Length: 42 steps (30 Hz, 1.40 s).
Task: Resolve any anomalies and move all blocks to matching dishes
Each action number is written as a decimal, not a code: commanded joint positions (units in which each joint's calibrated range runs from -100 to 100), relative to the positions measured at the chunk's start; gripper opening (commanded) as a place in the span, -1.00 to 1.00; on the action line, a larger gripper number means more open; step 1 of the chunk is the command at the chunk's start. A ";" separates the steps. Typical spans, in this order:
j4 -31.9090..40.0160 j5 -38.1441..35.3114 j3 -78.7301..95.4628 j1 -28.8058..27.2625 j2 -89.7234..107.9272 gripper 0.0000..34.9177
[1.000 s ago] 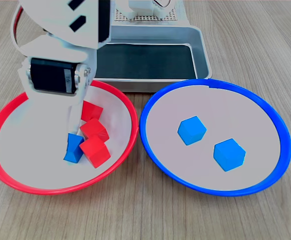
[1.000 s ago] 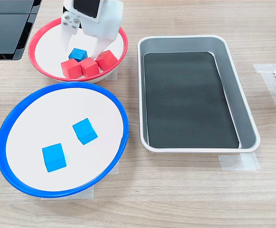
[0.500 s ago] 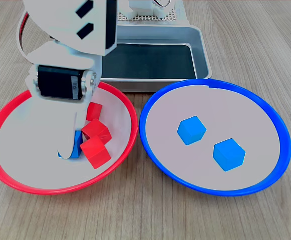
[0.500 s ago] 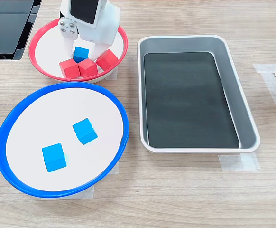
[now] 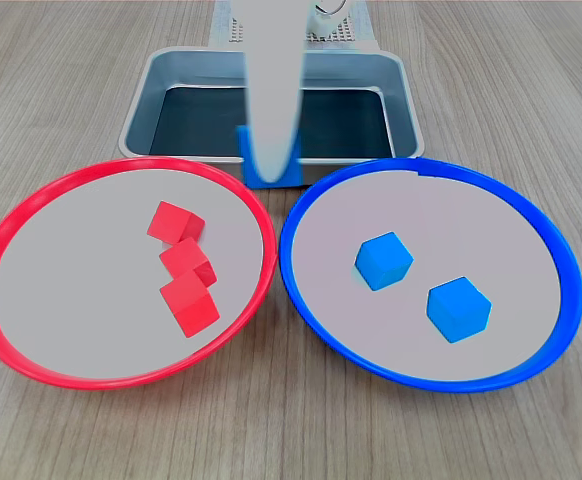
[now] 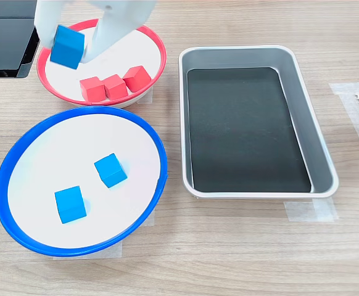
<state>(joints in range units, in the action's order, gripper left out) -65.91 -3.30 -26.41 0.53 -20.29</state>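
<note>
The tool [image 6: 68, 43] is cut off at the top edge in both exterior views and blurred; a blue block [image 6: 67, 46] is pinched between its fingers, held in the air above the red-rimmed dish [image 6: 155, 74]. In the first exterior view that block is mostly hidden behind a pale finger [image 5: 272, 90]. Three red blocks [image 5: 183, 268] are seen touching in a row inside this dish. Two blue blocks [image 5: 418, 284] lie apart in the blue-rimmed dish [image 5: 296, 270]. A grey tray [image 6: 297, 92] with a black floor is set on the wood-grain worktop [image 6: 241, 246].
</note>
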 commanded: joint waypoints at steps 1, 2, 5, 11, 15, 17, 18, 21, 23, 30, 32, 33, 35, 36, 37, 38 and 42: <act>2.39 1.56 3.88 4.69 2.76 -0.90; 2.97 1.90 4.06 5.16 1.91 -0.85; 4.78 2.15 3.78 5.82 -1.16 -0.48; 6.85 1.07 1.78 5.54 -5.08 -0.14; 10.23 0.54 9.88 5.45 1.57 -0.50; 12.46 0.73 16.89 5.16 7.62 -0.98; 14.19 0.73 22.26 5.07 11.97 -0.98; 24.59 0.73 43.38 4.50 26.64 -0.99; 34.25 0.73 59.50 3.94 37.56 -0.99; 46.71 0.98 103.74 2.34 79.95 -1.00; 45.72 1.27 111.39 2.62 89.07 -1.00; 45.81 1.22 113.57 2.81 91.21 -1.00; 45.81 0.78 117.67 2.72 95.90 -0.99; 45.23 0.49 119.58 2.34 98.71 -0.99; 43.74 0.24 121.13 1.96 101.70 -0.99; 42.26 -0.05 122.95 1.30 104.94 -0.99; 33.34 -1.12 126.41 -0.11 112.44 -0.99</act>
<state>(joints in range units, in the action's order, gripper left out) -25.20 -3.88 99.46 1.24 86.87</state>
